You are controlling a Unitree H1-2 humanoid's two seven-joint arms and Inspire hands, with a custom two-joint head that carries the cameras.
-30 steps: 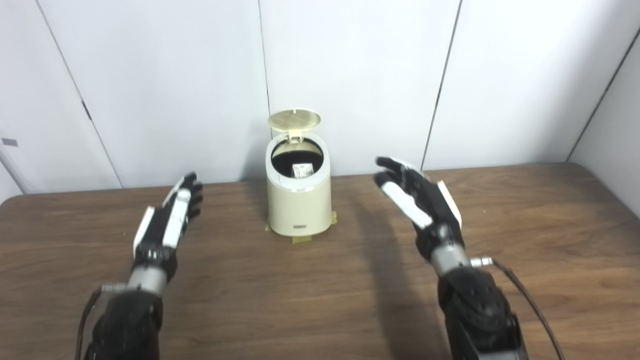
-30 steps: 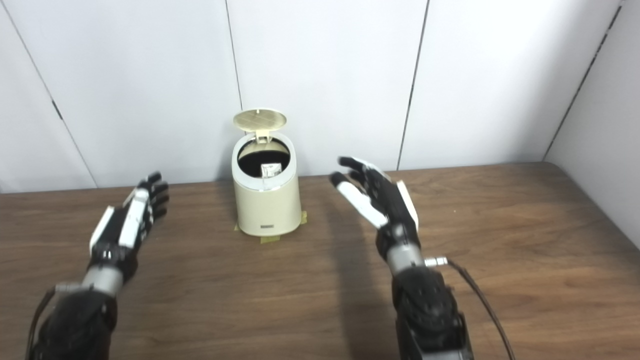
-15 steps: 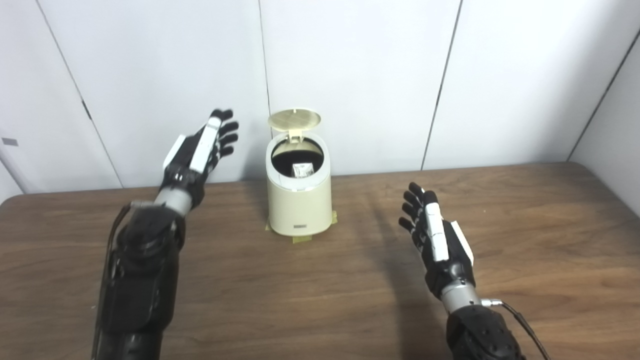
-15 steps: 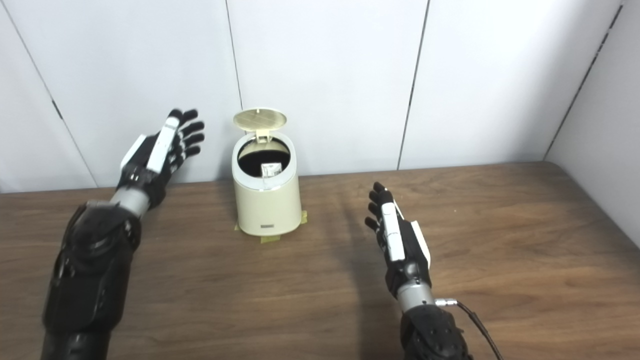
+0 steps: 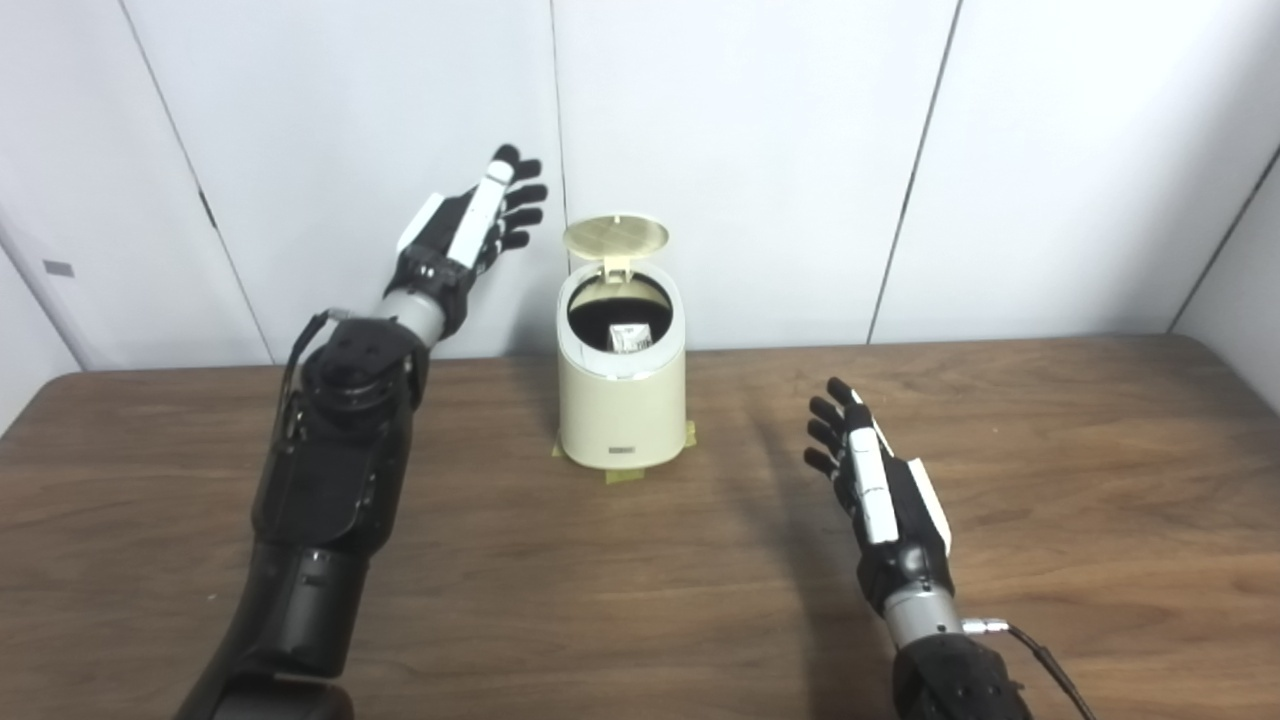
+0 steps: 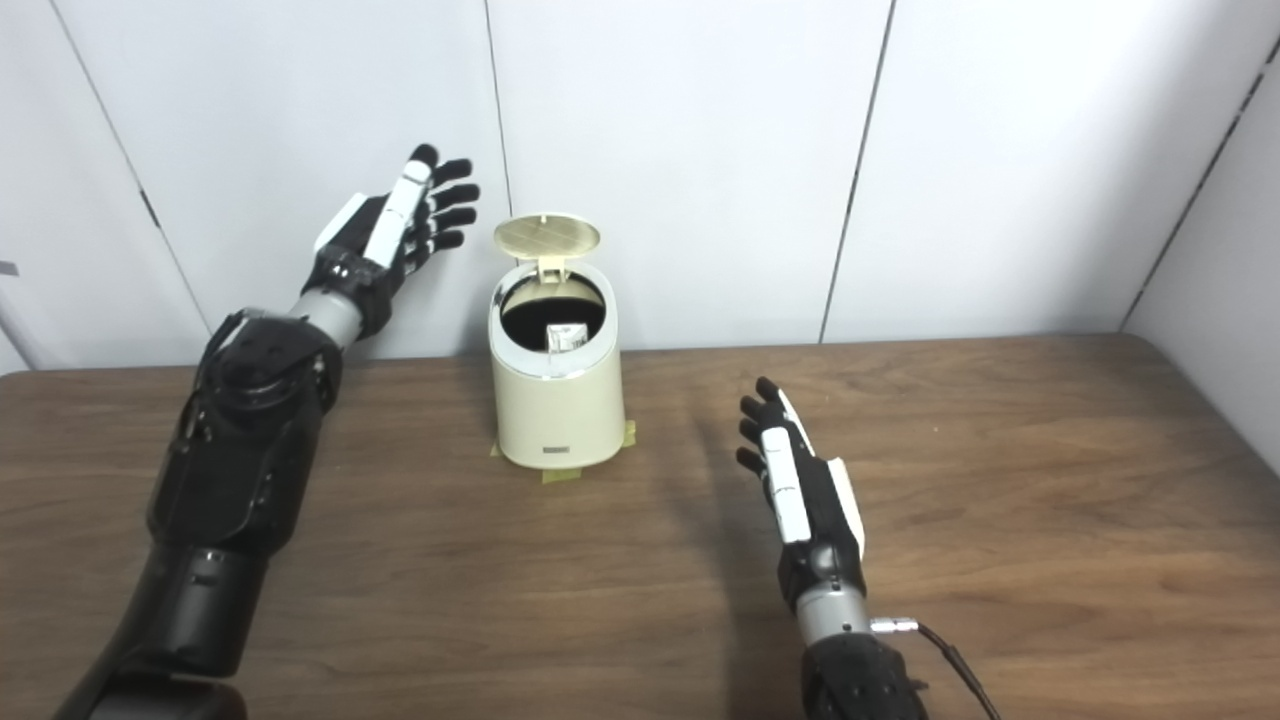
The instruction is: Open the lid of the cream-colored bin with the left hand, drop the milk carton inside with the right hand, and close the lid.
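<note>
The cream-colored bin (image 5: 621, 400) stands at the back middle of the wooden table, taped down at its base. Its round lid (image 5: 615, 236) stands open, tipped back on the hinge. The milk carton (image 5: 630, 337) lies inside the bin, its white top showing in the dark opening. My left hand (image 5: 470, 225) is open and empty, raised high to the left of the lid, fingers pointing up and right. My right hand (image 5: 880, 487) is open and empty, low over the table to the right of the bin.
The wooden table (image 5: 1050, 480) runs wide on both sides of the bin. A white panelled wall (image 5: 760, 150) stands close behind the bin. A cable (image 5: 1040, 660) trails from my right wrist.
My left hand has risen further up to lid height beside the bin. My right hand has dropped and pulled back toward me. The camera has shifted slightly.
</note>
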